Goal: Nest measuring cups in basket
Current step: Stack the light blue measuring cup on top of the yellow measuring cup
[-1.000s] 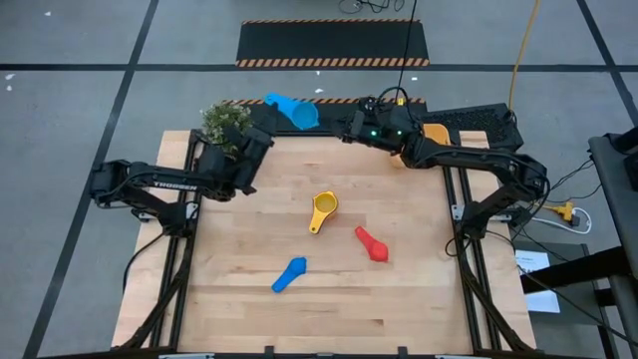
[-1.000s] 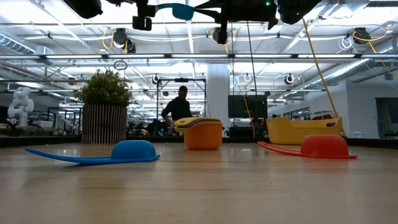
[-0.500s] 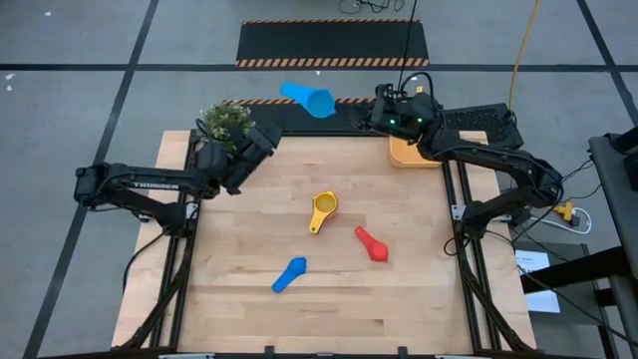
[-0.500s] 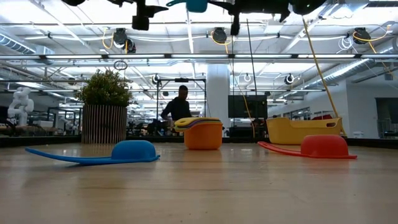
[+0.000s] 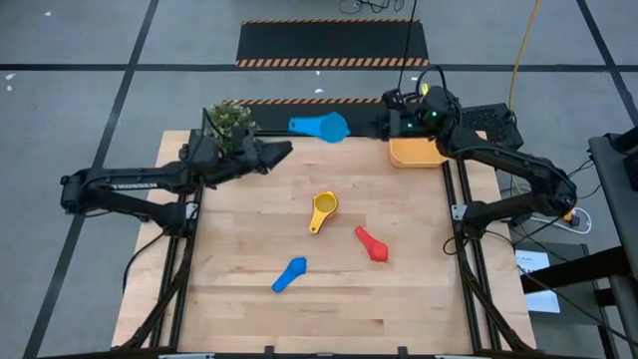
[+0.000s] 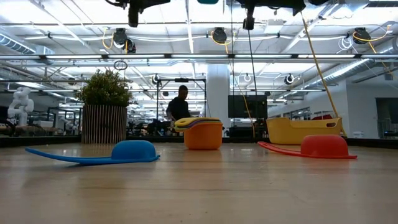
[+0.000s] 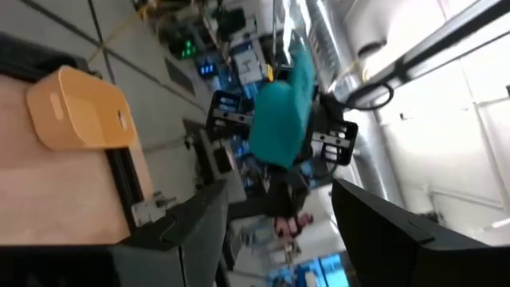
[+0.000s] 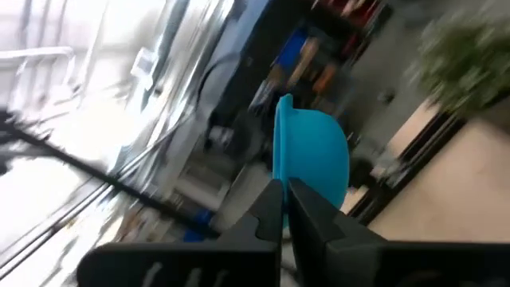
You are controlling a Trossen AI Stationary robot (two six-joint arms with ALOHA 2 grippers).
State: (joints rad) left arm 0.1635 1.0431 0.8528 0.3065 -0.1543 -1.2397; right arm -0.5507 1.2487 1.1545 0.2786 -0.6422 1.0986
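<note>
Handling comes first: the teal measuring cup [image 5: 321, 127] looks like thin, hard plastic, so I judge it light, stiff and somewhat slick, with the flat handle the natural place to pinch and the round bowl too wide and smooth for a sure hold. The right gripper [image 5: 384, 124] has it the other way round, clenched tight on the bowl's rim with the handle jutting out ahead of its fingertips, high above the table's far edge. The basket [image 5: 417, 152] sits close beside and below this gripper, on the side away from the cup, at the table's far right corner; it looks low-walled and roomy, so a light cup should drop in without fuss, though a held rim could let the handle swing. The left gripper [image 5: 282, 152] hangs apart from the cup, near the potted plant [image 5: 227, 121], its fingers spread and holding nothing; in its wrist view the teal cup shows beyond them, gripped by the other arm. Well away from both grippers, out on the open boards, lie three more pieces: a yellow cup [image 5: 324, 207] seated in an orange cup [image 6: 203, 135], a red cup [image 5: 373, 244] and a blue cup [image 5: 290, 275], the last two bowl-down with handles flat on the wood, still to be nested.
</note>
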